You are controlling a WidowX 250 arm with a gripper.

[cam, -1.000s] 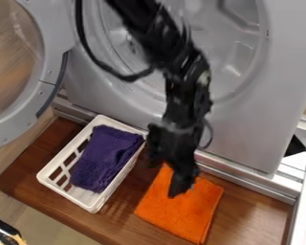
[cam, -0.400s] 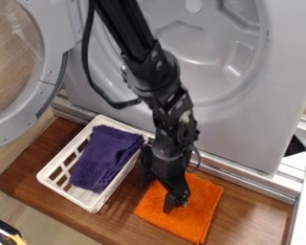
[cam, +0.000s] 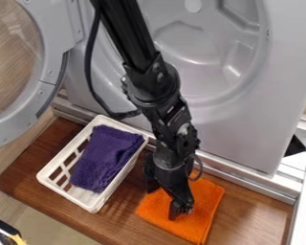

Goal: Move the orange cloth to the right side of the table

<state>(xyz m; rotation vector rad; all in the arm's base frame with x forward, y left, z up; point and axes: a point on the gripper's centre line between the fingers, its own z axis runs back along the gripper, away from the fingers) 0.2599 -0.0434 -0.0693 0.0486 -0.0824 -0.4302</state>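
The pincer [cam: 164, 204] is at the orange cloth [cam: 203, 208], its fingers apart, with orange fabric visible between them. The cloth lies flat on the wooden surface [cam: 248, 210], near the white basket [cam: 71, 144] and to its right in the camera view. Step in hand, as judged: grasp alignment. Next move: close on a fold of fabric, confirm the hold, then raise the cloth slightly and transfer it rightward. A shallow bite may slip off.
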